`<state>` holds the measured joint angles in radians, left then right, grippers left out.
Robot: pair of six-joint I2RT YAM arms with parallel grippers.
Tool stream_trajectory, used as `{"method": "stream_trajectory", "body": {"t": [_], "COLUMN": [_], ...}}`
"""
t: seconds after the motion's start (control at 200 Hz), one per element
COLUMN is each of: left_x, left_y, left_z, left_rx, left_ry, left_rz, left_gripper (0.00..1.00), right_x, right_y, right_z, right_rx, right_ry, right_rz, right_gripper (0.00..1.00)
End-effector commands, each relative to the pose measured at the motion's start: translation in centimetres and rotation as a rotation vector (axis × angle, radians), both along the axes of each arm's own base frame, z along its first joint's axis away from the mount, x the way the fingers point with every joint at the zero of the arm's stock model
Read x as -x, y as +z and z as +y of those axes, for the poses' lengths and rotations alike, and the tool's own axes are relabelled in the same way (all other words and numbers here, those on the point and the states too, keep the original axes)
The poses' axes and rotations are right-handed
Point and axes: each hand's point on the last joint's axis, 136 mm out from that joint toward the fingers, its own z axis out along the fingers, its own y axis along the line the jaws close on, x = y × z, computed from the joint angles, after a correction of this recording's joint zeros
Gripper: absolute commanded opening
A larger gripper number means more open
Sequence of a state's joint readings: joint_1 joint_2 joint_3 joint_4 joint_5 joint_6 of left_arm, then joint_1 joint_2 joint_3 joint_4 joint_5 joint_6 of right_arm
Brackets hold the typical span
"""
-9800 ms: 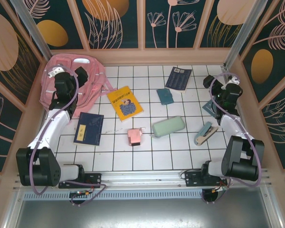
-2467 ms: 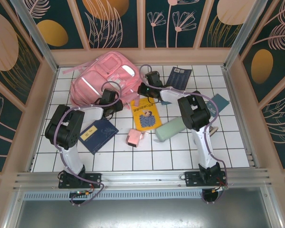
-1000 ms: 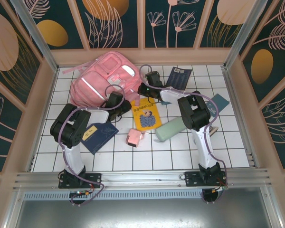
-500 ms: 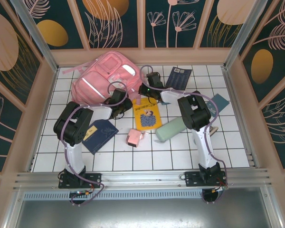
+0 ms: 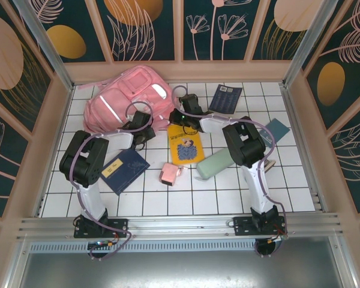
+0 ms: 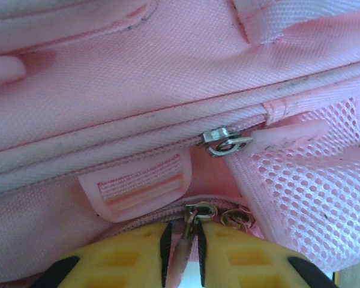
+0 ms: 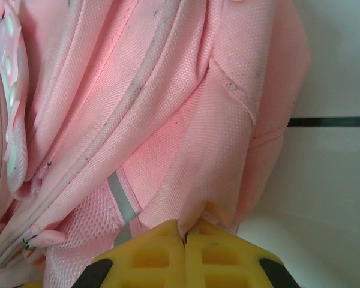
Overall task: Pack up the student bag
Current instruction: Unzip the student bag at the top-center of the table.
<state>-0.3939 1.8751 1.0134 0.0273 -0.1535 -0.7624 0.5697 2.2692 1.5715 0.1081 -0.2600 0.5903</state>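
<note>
Student bag [image 5: 126,102]: pink backpack, far-left corner of tiled counter [image 5: 228,186]. Grip: left tool [image 6: 183,255] narrow, open around zipper pull [image 6: 188,231]; right tool [image 7: 185,237] clamped on bag fabric. Handling: right anchors cloth taut; left is not drawing along the zipper line.

No text is legible. Cover print on the yellow book [image 5: 186,144], just nearer than my right claw [image 5: 177,114], and on the dark booklet [image 5: 225,98], to its right: too small to read.
</note>
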Motion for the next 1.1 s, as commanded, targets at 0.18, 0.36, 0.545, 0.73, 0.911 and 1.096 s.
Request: {"method": "stream_trajectory", "body": {"t": [0.18, 0.36, 0.545, 0.73, 0.911, 1.096], "left_x": [1.1, 1.5, 2.9, 4.7, 6.2, 5.6], "left_y": [-2.2, -3.9, -5.7, -6.4, -6.9, -5.6], "left_z": [3.4, 3.2, 3.1, 3.4, 3.3, 4.0], "left_rx": [-0.099, -0.095, -0.118, -0.148, -0.126, -0.174], "left_ry": [-0.02, -0.027, -0.037, -0.024, -0.018, 0.003], "left_rz": [0.069, 0.107, 0.177, 0.243, 0.279, 0.258], "left_gripper": [0.32, 0.27, 0.37, 0.35, 0.19, 0.0], "right_x": [-0.8, -0.7, -0.9, -1.0, -1.1, -1.1], "right_y": [0.3, 0.2, 0.2, 0.3, 0.3, 0.5], "right_z": [-3.0, -2.7, -2.7, -2.6, -2.6, -2.6], "right_rx": [0.041, 0.04, 0.039, 0.039, 0.034, 0.037], "right_ry": [-0.079, -0.077, -0.08, -0.083, -0.085, -0.09], "right_rz": [0.021, 0.024, 0.025, 0.022, 0.023, 0.017], "right_gripper": [0.0, 0.0, 0.0, 0.0, 0.0, 0.0]}}
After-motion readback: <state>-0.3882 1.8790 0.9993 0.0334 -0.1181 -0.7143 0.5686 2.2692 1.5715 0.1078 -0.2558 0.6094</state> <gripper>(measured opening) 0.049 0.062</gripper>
